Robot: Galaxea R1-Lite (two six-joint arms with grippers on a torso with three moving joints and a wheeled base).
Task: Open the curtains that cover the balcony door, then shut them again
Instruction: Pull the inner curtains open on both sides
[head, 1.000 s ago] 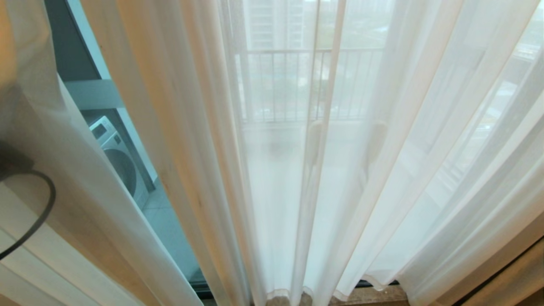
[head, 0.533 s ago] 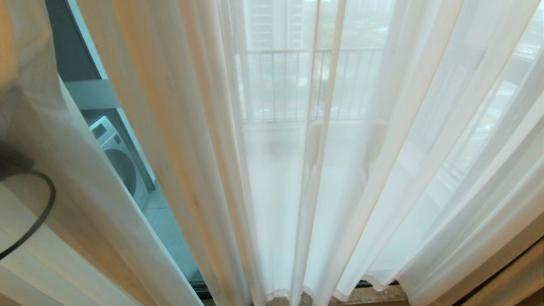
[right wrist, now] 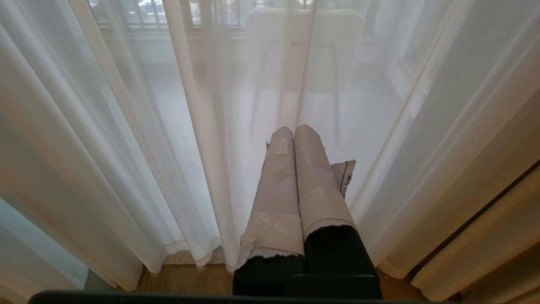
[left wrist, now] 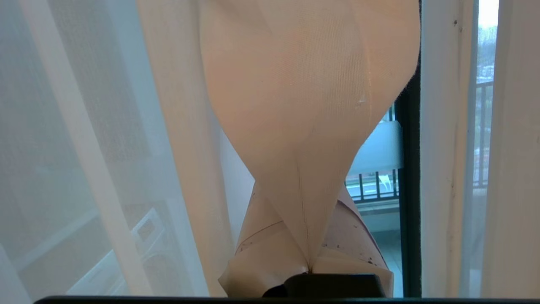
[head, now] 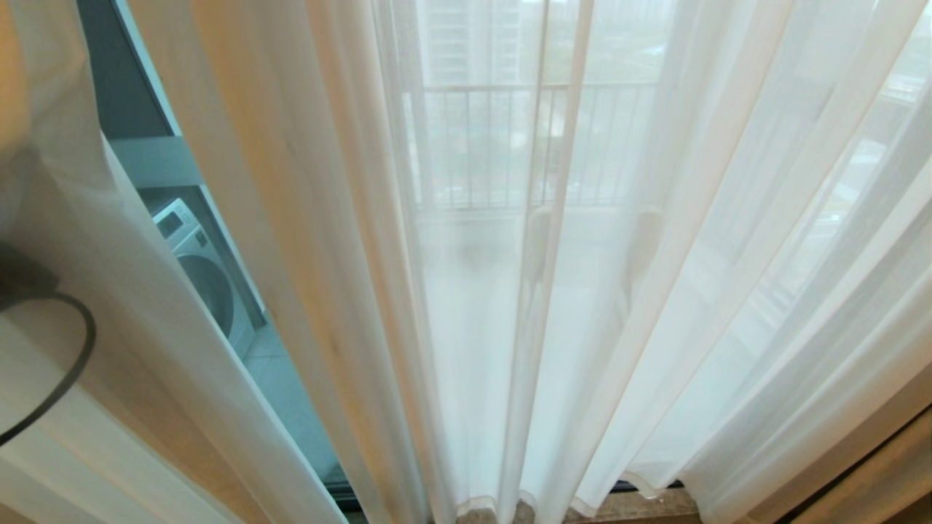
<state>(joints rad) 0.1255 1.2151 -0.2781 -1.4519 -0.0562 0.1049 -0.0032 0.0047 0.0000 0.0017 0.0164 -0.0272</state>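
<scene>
Sheer white curtains [head: 510,291] hang in long folds over most of the balcony door [head: 120,80], whose dark frame shows only in a narrow gap on the robot's left. Through that gap: teal balcony wall, a front-loading washing machine [head: 200,273], grey floor tiles. Left hand [left wrist: 310,264], seen in its wrist view, is pressed together and pinching a gathered fold of the sheer fabric; the cloth fans upward from the pinch point. In the head view this arm is only a dark shape with a looped cable [head: 62,364] in front of the fabric at far left. Right hand [right wrist: 295,133] is empty, its tape-wrapped fingers [right wrist: 314,177] pressed together, pointing at the hanging curtain near the floor without touching it; a pale chair [right wrist: 303,46] shows through the cloth beyond. Thicker tan drapes [right wrist: 485,245] lie at the right edge. Judgement on progress: the panels are parted only slightly, so either opening has barely started or closing is nearly done; the frames alone do not settle which. If opening, the full draw-aside and the whole re-closing remain. Against the frames from the last second: no change in arm shape, cable loop or hem; the gap edge sits a hair differently, within fabric sway. Scene effectively static.
</scene>
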